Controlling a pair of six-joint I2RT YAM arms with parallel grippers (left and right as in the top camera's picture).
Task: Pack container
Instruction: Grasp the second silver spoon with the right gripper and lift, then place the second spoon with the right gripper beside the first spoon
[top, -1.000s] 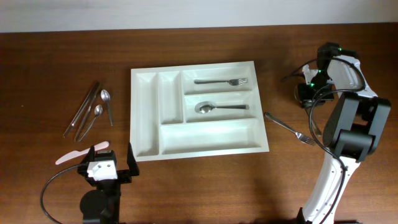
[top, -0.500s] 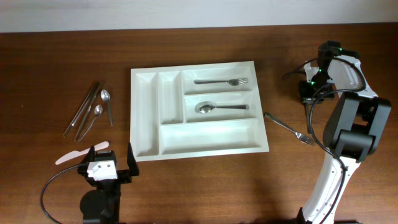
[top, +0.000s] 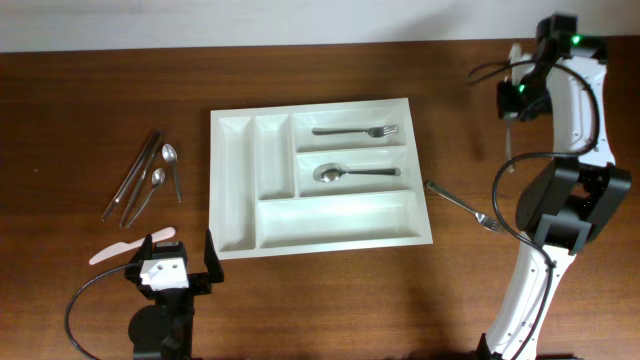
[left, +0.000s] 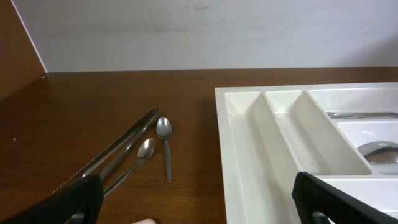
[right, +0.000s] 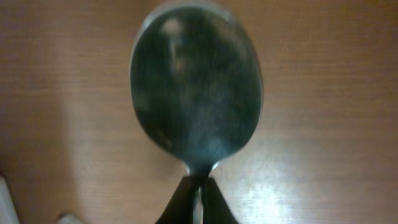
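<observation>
Your right gripper (right: 196, 202) is raised at the far right corner of the wooden table (top: 320, 300), well away from the cutlery tray (top: 232, 180). Its jaws are clamped on the neck of a spoon (right: 196, 87), whose bowl fills the wrist view above the brown wood.

Your left gripper (left: 198, 202) sits at the near left, by the tray's near left corner, with its jaws wide apart and nothing between them.

The white tray lies in the middle of the table. A fork (top: 355, 131) lies in its far long compartment and a second spoon (top: 355, 173) in the middle one.

A loose fork (top: 465, 205) lies on the wood just right of the tray. To the tray's left are two teaspoons (top: 170, 160) beside long knives (top: 130, 180), and a pale plastic knife (top: 125, 248) lies nearer you.
</observation>
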